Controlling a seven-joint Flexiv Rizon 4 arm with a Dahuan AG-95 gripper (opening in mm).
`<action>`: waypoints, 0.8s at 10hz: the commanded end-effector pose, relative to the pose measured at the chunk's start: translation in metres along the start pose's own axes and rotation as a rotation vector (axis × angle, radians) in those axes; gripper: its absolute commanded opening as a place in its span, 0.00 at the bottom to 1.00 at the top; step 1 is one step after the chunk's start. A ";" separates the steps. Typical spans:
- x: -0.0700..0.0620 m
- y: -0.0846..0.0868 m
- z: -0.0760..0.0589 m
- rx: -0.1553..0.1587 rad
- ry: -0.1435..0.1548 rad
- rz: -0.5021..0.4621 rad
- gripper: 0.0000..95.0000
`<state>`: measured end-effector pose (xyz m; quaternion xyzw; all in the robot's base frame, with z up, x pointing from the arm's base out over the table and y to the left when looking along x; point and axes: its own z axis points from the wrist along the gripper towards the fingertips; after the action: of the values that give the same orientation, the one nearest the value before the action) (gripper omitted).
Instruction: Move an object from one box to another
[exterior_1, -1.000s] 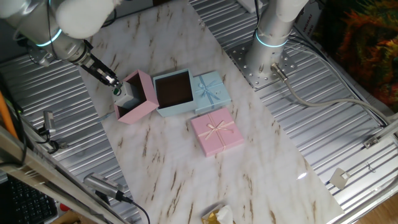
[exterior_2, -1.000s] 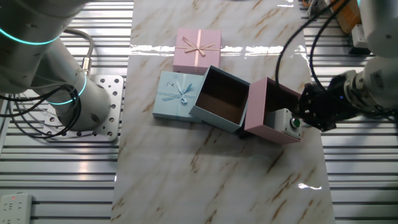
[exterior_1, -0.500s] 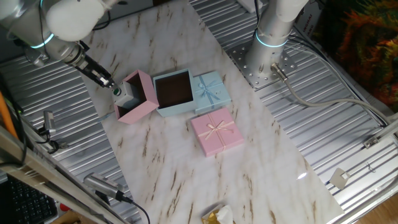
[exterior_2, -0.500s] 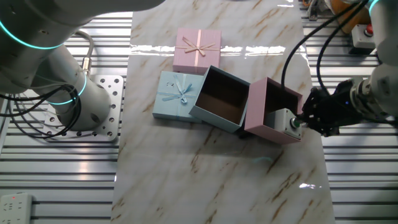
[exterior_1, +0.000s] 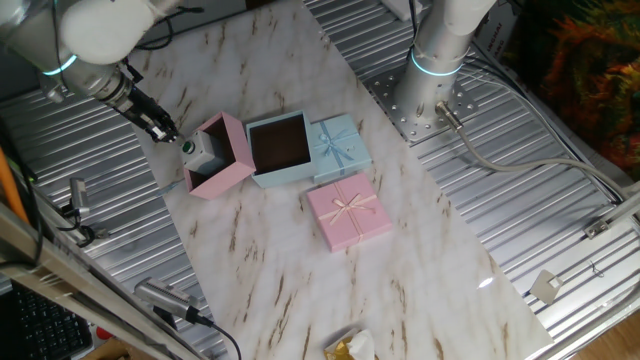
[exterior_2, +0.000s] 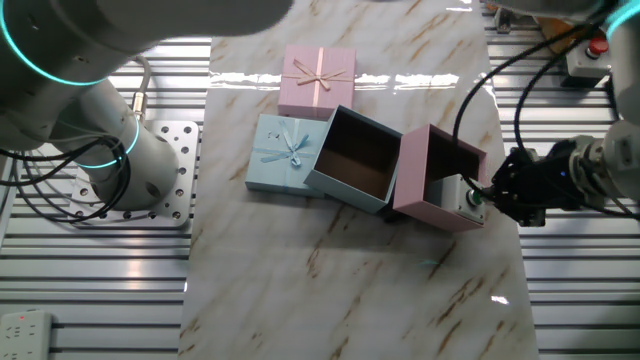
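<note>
In one fixed view the pincer (exterior_1: 163, 133), grip unclear, is still right at the white block (exterior_1: 199, 151) in the pink box (exterior_1: 226, 156) near the bench edge, while the other fixed view shows the blue box (exterior_2: 357, 159) empty, transfer undone.

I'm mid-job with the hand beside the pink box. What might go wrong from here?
1. The pink box stands upright next to the blue box; a nudge may tip or slide it.
2. The white object stands inside it and might get knocked.
3. The hand is close beside it; whether it grips is unclear.
</note>
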<state>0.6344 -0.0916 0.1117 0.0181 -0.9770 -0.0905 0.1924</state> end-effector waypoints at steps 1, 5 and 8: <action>-0.001 0.000 0.000 -0.016 0.033 0.056 0.00; -0.001 0.001 0.000 -0.027 0.058 0.082 0.00; -0.001 0.001 0.000 -0.029 0.081 0.088 0.00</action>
<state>0.6354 -0.0906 0.1111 -0.0240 -0.9668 -0.0947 0.2361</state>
